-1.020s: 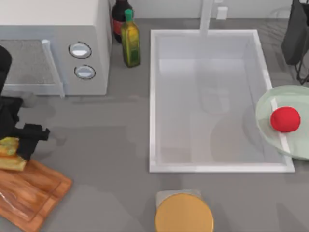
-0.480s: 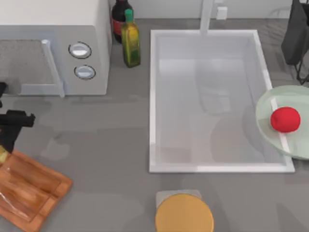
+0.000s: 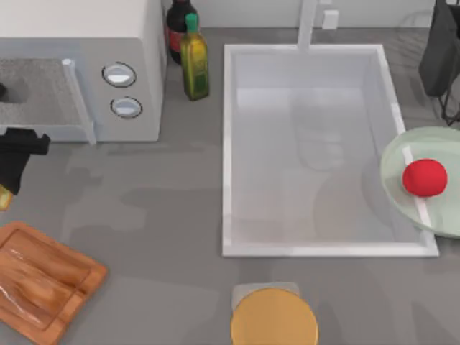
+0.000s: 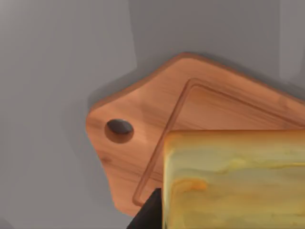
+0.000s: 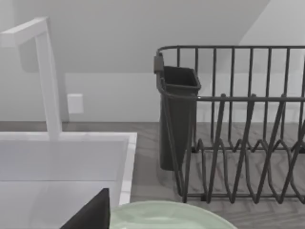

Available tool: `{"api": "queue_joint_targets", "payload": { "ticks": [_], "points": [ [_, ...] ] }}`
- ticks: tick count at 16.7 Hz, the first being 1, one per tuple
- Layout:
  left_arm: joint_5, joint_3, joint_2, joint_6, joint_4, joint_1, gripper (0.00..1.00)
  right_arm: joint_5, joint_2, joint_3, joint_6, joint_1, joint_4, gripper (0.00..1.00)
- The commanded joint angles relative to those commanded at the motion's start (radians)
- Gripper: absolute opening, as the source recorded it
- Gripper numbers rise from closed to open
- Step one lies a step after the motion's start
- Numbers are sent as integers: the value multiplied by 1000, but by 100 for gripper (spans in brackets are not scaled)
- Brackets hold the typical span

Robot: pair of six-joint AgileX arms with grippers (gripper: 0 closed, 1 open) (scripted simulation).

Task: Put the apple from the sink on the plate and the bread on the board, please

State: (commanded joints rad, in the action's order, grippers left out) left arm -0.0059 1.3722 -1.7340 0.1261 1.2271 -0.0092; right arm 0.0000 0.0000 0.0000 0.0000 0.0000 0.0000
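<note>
At the left edge of the grey worktop the left gripper (image 3: 8,176) hangs in front of the white microwave (image 3: 79,68) with two round knobs, its dark fingers pinching the small thick golden-yellow slice of bread (image 4: 233,179), of which a sliver shows at that edge in the top view (image 3: 3,195). In the left wrist view the bread, held between the fingers, sits above one end of the rectangular brown wooden cutting board (image 4: 157,138), where the groove near its edge and a round hole at the corner are visible; the bread does not appear to touch the wood. From above, the board (image 3: 43,280) lies tilted in the front left corner of the worktop, just below the gripper. The small bright red apple (image 3: 424,177) rests on the large round pale green translucent plate (image 3: 399,165), which overlaps the right rim of the large rectangular white sink (image 3: 228,144) near the worktop's right edge. A green oil bottle (image 3: 194,61) and a dark bottle (image 3: 178,29) stand between the microwave and the sink at the back. A round orange-tan disc (image 3: 274,320) sits at the front edge below the sink. The right arm is parked at the front right, out of the top view; I cannot tell how its fingers stand. Its wrist view shows the plate's rim (image 5: 162,214), a dark wire dish rack (image 5: 238,124) and the white tap (image 5: 47,81).
</note>
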Motion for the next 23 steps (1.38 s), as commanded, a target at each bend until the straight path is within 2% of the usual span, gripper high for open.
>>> {"api": "queue_joint_targets", "payload": {
  "ticks": [5, 7, 10, 15, 23],
  "points": [
    [-1, -16, -14, -25, 4, 5, 0, 0, 0, 0, 0, 0, 0, 100],
    [1, -47, -37, -95, 16, 7, 0, 0, 0, 0, 0, 0, 0, 100],
    [5, -112, -75, -278, 34, 13, 0, 0, 0, 0, 0, 0, 0, 100],
    [12, -226, -97, -786, 29, 28, 0, 0, 0, 0, 0, 0, 0, 100],
    [13, -330, 11, -1841, -96, 40, 0, 0, 0, 0, 0, 0, 0, 100]
  ]
}}
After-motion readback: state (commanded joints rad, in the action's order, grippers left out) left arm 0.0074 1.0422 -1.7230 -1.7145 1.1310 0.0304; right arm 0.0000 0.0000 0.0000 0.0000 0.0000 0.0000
